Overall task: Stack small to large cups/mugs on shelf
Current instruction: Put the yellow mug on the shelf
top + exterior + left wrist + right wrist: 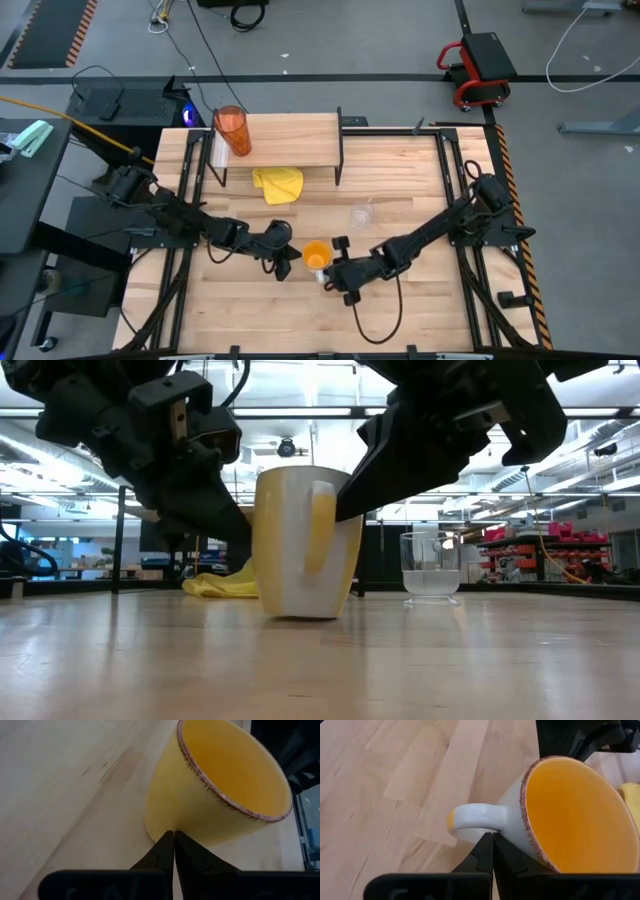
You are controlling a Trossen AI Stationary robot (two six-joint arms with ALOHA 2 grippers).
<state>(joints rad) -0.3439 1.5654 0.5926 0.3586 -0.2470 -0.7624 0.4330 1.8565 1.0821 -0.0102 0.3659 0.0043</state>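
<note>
An orange mug [315,255] with a white handle stands upright on its base on the table, between my two grippers. My left gripper [173,834] is shut, with its tips at the mug's left wall. My right gripper [492,836], also shut, has its tips at the handle on the mug's right. A small clear cup [362,213] stands on the table beyond the mug. The tall orange-red tumbler [232,130] stands on the left end of the shelf [300,140]. My left gripper sets its shut fingertips against the mug's outer wall [167,822], about halfway up, coming slanting down from the table's left. My right gripper has its shut fingertips at the root of the handle [492,822], just beneath it, slanting down from the table's right. The mug stays standing on the table.
A crumpled yellow cloth [278,185] lies on the table just in front of the shelf, behind the mug. The shelf's black legs [339,160] stand at the far side. Bare wood lies at the near left and near right of the table.
</note>
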